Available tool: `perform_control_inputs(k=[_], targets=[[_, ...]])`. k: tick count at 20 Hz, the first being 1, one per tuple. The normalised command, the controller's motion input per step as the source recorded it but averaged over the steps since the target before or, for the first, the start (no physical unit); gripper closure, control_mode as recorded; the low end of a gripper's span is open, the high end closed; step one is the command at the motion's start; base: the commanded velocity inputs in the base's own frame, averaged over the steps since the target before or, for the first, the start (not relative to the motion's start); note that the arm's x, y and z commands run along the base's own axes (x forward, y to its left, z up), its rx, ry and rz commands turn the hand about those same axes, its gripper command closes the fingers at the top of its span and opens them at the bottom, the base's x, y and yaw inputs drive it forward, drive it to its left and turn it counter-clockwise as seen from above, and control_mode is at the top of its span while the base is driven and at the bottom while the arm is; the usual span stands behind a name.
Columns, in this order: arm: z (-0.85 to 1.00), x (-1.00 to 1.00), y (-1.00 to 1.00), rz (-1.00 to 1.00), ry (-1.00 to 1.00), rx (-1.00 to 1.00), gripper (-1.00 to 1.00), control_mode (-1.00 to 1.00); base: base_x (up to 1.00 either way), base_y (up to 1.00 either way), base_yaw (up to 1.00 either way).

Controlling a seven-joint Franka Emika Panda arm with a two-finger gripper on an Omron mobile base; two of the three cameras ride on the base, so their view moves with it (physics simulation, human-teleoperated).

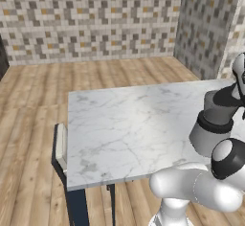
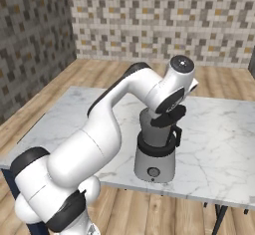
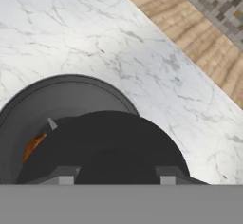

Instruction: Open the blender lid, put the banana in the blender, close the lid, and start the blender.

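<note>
A kitchen with a mosaic tile wall (image 1: 95, 19) and wood floor (image 1: 28, 124) holds a white marble table (image 1: 124, 124). The blender (image 2: 155, 152) stands on the table near its front edge, grey base with a small front knob, black collar and dark jar above. The arm (image 2: 99, 134) bends over it, and the gripper (image 2: 169, 117) sits right at the top of the jar. In the hand view the black lid (image 3: 109, 147) lies between the two fingertips (image 3: 64, 175), shifted off centre over the jar's round rim (image 3: 71, 83), so part of the mouth is uncovered. Through that gap a sliver of the orange banana (image 3: 33, 147) shows inside the jar, beside a small grey blade tip. The fingers stand on either side of the lid and seem closed on it; the contact itself is hidden
</note>
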Motion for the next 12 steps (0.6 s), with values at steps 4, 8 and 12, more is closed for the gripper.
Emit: perform_control_inputs(k=[4,8,12], targets=[[0.01,0.01,0.04,0.00,0.00,0.00,1.00,-1.00,0.00,0.00,0.00],[0.01,0.00,0.01,0.00,0.00,0.00,1.00,-1.00,0.00,0.00,0.00],[0.00,0.00,0.00,0.00,0.00,0.06,1.00,-1.00,0.00,0.00,0.00]])
